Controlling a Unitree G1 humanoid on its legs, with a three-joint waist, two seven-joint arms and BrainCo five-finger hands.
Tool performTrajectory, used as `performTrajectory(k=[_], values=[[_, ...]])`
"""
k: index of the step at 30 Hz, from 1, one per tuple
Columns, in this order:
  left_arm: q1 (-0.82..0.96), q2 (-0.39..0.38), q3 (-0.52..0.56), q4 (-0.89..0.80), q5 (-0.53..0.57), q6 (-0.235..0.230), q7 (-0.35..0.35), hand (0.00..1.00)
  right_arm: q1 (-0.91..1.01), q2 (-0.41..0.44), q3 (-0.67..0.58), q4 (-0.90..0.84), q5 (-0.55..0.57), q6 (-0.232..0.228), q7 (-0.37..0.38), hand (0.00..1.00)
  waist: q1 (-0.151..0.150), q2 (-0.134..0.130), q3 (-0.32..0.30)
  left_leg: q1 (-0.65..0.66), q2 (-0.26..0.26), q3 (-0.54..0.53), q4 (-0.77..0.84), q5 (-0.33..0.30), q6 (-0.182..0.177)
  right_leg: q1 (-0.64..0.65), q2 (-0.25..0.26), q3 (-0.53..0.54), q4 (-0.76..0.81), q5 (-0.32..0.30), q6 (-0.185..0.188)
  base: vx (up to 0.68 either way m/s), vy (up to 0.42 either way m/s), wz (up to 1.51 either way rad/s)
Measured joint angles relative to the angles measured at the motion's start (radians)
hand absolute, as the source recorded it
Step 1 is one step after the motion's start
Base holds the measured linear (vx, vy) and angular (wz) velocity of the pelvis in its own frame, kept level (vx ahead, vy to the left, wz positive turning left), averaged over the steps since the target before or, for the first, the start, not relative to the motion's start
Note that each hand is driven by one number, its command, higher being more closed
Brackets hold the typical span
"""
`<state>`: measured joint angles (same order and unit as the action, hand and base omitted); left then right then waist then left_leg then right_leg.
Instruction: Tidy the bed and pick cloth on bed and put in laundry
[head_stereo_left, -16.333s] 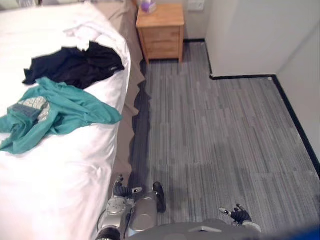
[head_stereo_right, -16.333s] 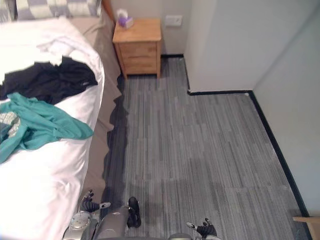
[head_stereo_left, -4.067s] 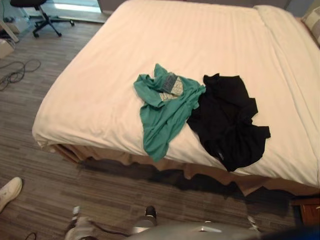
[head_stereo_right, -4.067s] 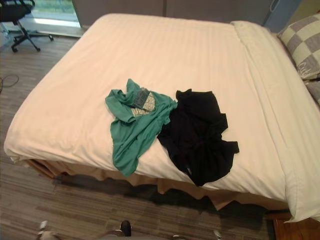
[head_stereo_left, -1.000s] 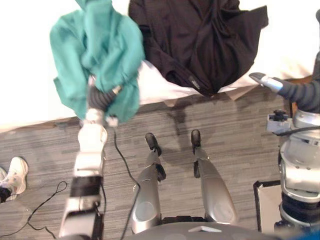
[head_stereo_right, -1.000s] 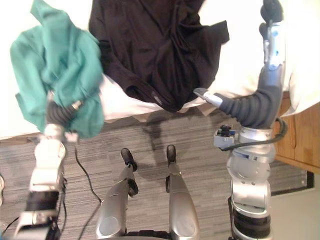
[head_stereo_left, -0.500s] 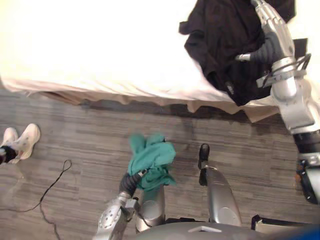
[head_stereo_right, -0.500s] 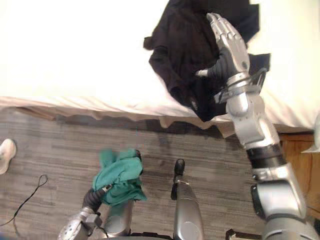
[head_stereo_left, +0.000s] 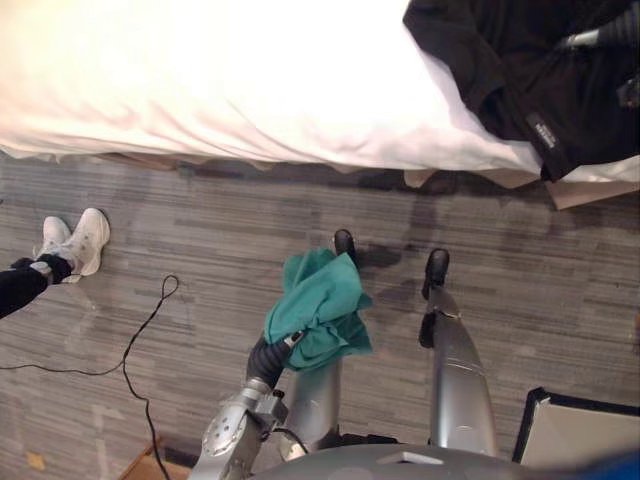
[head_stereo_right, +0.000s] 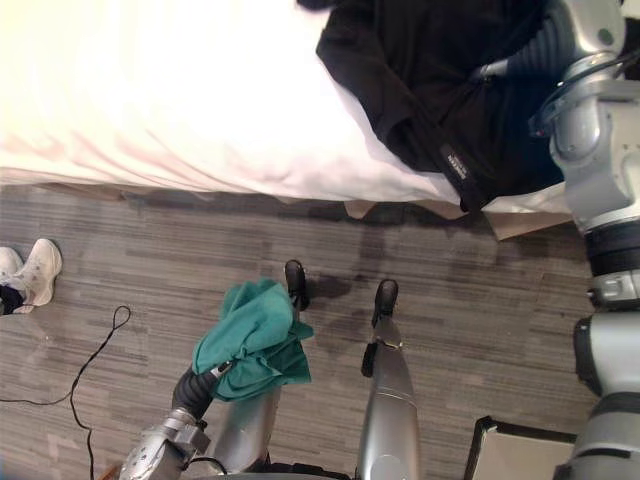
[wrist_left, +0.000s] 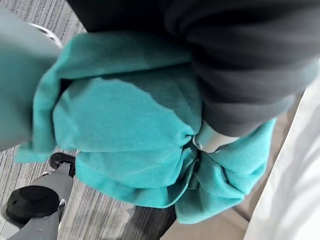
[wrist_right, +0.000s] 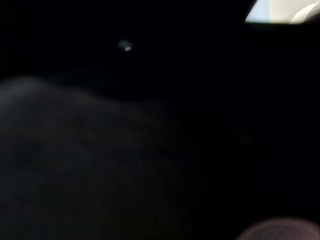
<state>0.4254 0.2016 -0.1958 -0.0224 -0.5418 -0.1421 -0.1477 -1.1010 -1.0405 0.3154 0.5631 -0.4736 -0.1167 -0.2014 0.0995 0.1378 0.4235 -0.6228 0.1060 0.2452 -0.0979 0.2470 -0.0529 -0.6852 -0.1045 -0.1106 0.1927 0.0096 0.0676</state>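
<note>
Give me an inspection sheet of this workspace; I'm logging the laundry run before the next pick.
Surface: bed, white cover, beige skirt along its edge.
Job's things: teal garment bunched in the left hand above the floor; black garment on the bed, draped over its edge.
Clutter: nothing seen.
Hands: left hand, fingers curled into the teal garment; right hand over the black garment.
Cables: a thin black cable on the floor to the robot's left.
Surroundings: grey striped floor; a person's white shoes to the robot's left; a dark-rimmed box on the floor to its right.
</note>
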Motion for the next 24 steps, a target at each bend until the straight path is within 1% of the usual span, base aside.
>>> performTrajectory(k=[2,4,6,8,11,12,13,14,16,17,18,19,20,21,22,23,24], values=[[-0.009,-0.013,0.000,-0.001,0.000,-0.002,0.002,1.00,-0.038,-0.001,0.027,0.017,0.037,-0.016,0.003,1.00,-0.001,0.001,-0.001,-0.018,0.002,0.009,0.000,0.000,0.000,-0.023,0.001,0.003,0.003,0.002,-0.001,0.01,-0.015,-0.09],[-0.013,-0.045,-0.005,0.000,0.000,-0.001,0.002,1.00,-0.061,-0.003,0.030,0.038,0.090,-0.032,0.005,1.00,-0.001,0.001,-0.001,-0.028,0.002,0.016,0.000,-0.002,-0.004,-0.039,-0.001,0.007,0.014,0.001,-0.001,0.01,0.000,-0.02],[-0.013,-0.062,-0.014,0.000,0.000,-0.001,0.002,1.00,-0.081,-0.003,0.028,0.066,0.139,-0.032,0.009,1.00,0.004,0.000,-0.001,-0.026,0.002,0.019,0.000,-0.005,-0.006,-0.038,-0.002,0.007,0.018,0.001,-0.001,0.00,0.004,0.03],[-0.013,-0.086,-0.034,0.002,0.000,-0.001,0.001,1.00,-0.077,0.000,-0.003,0.091,0.193,-0.032,0.012,1.00,0.006,-0.001,-0.002,-0.023,0.005,0.032,0.000,-0.008,-0.009,-0.031,-0.004,-0.001,0.019,0.001,-0.001,-0.01,0.012,0.11],[-0.018,-0.126,-0.039,0.019,0.001,0.000,0.001,1.00,-0.018,0.023,-0.061,0.093,0.234,-0.031,0.012,1.00,0.009,-0.004,-0.003,0.005,0.009,0.048,0.001,-0.007,-0.008,0.000,-0.006,-0.004,0.019,0.001,-0.002,0.02,0.013,0.06],[-0.076,-0.140,-0.034,0.074,0.001,0.000,0.001,1.00,0.040,0.080,-0.105,0.091,0.260,-0.029,0.011,1.00,0.008,-0.013,-0.009,0.037,0.009,0.052,0.001,-0.010,-0.011,0.030,-0.005,-0.004,0.018,-0.001,-0.003,0.05,-0.001,-0.06],[-0.118,-0.144,-0.030,0.119,0.006,0.007,0.010,1.00,0.073,0.117,-0.127,0.087,0.270,-0.027,0.008,1.00,0.007,-0.019,-0.013,0.056,0.010,0.054,0.001,-0.016,-0.013,0.048,-0.005,-0.004,0.018,-0.005,-0.006,0.05,-0.025,-0.12],[-0.209,-0.150,-0.019,0.204,0.014,0.028,0.038,1.00,0.149,0.197,-0.168,0.067,0.289,-0.024,0.005,1.00,0.004,-0.037,-0.028,0.088,0.011,0.057,0.003,-0.023,-0.010,0.079,-0.005,-0.005,0.022,-0.019,-0.006,0.04,-0.040,-0.07],[-0.319,-0.160,0.010,0.284,0.019,0.027,0.087,1.00,0.259,0.307,-0.191,0.018,0.295,-0.013,-0.009,1.00,-0.022,-0.074,-0.061,0.103,0.015,0.049,0.027,-0.025,-0.003,0.105,-0.007,-0.018,0.041,-0.038,-0.011,0.07,-0.054,0.16],[-0.361,-0.160,0.012,0.302,0.021,0.028,0.106,1.00,0.342,0.362,-0.198,-0.028,0.290,0.001,-0.012,1.00,-0.048,-0.092,-0.068,0.134,0.019,0.076,0.032,-0.038,0.003,0.144,-0.015,-0.047,0.058,-0.057,-0.016,0.09,-0.043,0.44],[-0.376,-0.162,0.013,0.306,0.020,0.028,0.112,1.00,0.422,0.414,-0.222,-0.063,0.278,0.015,-0.013,1.00,-0.063,-0.103,-0.070,0.172,0.042,0.173,0.043,-0.070,0.028,0.184,-0.025,-0.069,0.072,-0.072,-0.019,0.08,-0.024,0.65],[-0.386,-0.172,0.011,0.314,0.020,0.028,0.112,1.00,0.506,0.469,-0.246,-0.098,0.258,0.027,-0.014,1.00,-0.085,-0.111,-0.072,0.212,0.075,0.309,0.073,-0.106,0.025,0.228,-0.044,-0.096,0.084,-0.081,-0.021,0.09,0.001,0.74],[-0.392,-0.186,0.009,0.323,0.020,0.028,0.113,1.00,0.591,0.517,-0.265,-0.123,0.252,0.035,-0.017,1.00,-0.102,-0.117,-0.073,0.262,0.098,0.426,0.101,-0.124,0.030,0.276,-0.067,-0.120,0.100,-0.103,-0.014,0.11,0.039,0.89],[-0.392,-0.195,0.002,0.329,0.019,0.029,0.113,1.00,0.694,0.572,-0.290,-0.146,0.252,0.039,-0.019,1.00,-0.124,-0.123,-0.075,0.320,0.107,0.519,0.131,-0.101,0.069,0.335,-0.093,-0.137,0.129,-0.147,0.006,0.10,0.066,0.79],[-0.394,-0.185,0.001,0.336,0.019,0.029,0.113,1.00,0.771,0.647,-0.314,-0.154,0.254,0.043,-0.020,1.00,-0.138,-0.141,-0.082,0.349,0.086,0.507,0.132,-0.104,0.087,0.369,-0.113,-0.148,0.144,-0.166,0.015,0.08,0.077,0.58],[-0.396,-0.178,0.001,0.345,0.019,0.029,0.113,1.00,0.805,0.681,-0.322,-0.154,0.254,0.048,-0.019,1.00,-0.143,-0.143,-0.085,0.364,0.078,0.495,0.123,-0.105,0.086,0.388,-0.116,-0.154,0.136,-0.166,0.015,0.05,0.083,0.40],[-0.401,-0.162,0.001,0.371,0.019,0.030,0.116,1.00,0.871,0.741,-0.323,-0.154,0.255,0.056,-0.012,1.00,-0.150,-0.149,-0.090,0.382,0.062,0.479,0.103,-0.104,0.086,0.424,-0.121,-0.161,0.112,-0.168,0.020,0.06,0.084,0.35]])
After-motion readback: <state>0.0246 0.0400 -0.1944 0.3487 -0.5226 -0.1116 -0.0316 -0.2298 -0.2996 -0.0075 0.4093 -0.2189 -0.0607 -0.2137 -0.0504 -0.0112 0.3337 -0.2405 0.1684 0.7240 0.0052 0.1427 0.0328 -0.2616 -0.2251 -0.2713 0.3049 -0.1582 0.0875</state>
